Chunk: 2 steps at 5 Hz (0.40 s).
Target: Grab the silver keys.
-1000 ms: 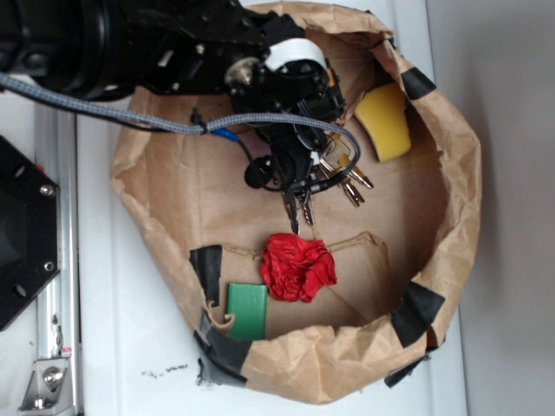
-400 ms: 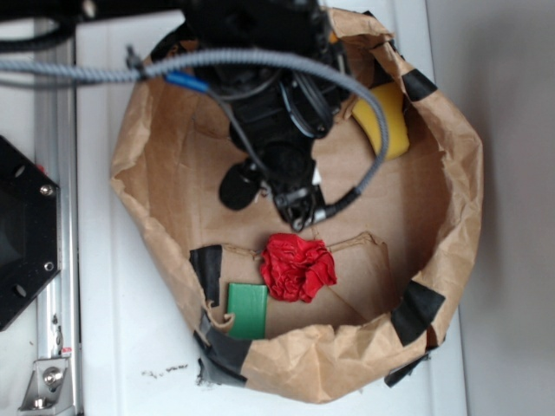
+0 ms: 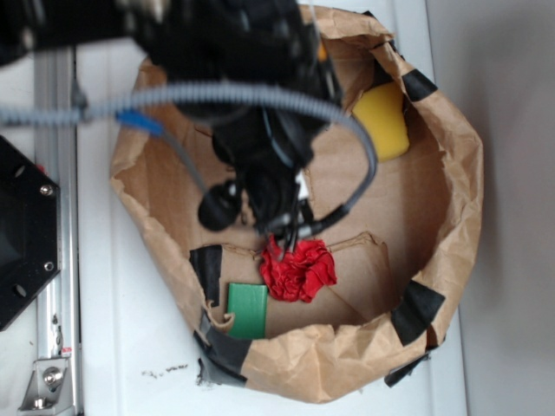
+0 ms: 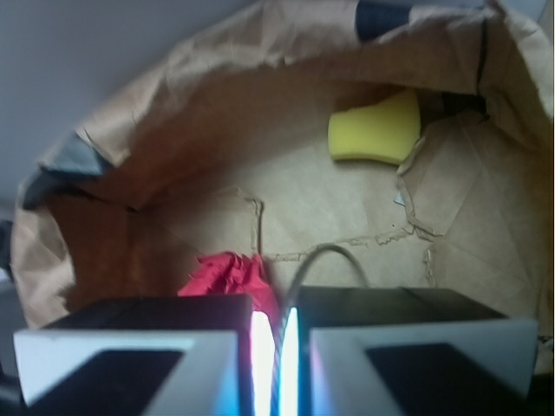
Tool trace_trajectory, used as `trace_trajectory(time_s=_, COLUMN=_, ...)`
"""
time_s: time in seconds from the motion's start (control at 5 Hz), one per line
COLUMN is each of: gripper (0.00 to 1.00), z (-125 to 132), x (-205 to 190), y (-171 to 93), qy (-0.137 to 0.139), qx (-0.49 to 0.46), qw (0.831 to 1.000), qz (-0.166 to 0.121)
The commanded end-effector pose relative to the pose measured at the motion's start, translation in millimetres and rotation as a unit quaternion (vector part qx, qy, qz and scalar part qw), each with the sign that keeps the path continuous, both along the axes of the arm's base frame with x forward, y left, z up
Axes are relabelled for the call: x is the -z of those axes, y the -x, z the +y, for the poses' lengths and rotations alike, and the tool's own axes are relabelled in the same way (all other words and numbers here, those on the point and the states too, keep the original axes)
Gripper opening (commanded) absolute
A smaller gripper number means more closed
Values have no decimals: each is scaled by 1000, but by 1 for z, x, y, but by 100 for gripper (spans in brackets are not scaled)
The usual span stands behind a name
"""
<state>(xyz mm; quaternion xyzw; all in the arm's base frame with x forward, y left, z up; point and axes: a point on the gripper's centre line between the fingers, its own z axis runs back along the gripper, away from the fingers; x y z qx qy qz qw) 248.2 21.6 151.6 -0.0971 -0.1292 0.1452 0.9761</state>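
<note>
Silver keys: only their thin wire ring shows, arching up from between my gripper's nearly closed jaws, so I judge them pinched there; red crumpled cloth lies just ahead-left of me, yellow sponge far ahead-right; brown paper bag walls everything, on a white table.

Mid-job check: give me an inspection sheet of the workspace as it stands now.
Surface: crumpled brown paper bin, black tape patches, on a white table.
Job's things: silver keys not seen; only a thin wire loop rising from between the gripper pads.
Clutter: red crumpled wad, green block, yellow sponge.
Grippers: pads nearly together, wire between.
Cables: grey braided cable loops over the arm.
Surroundings: black mount, metal rail.
</note>
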Motion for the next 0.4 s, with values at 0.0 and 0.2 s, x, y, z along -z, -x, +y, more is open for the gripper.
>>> trace_trajectory(time_s=0.0, gripper=0, z=0, x=-13, y=0, qy=-9, qx=7, qw=1000, qz=-25)
trace_trajectory(time_s=0.2, gripper=0, z=0, x=-6, y=-2, qy=-21, qx=4, qw=999, qz=-37)
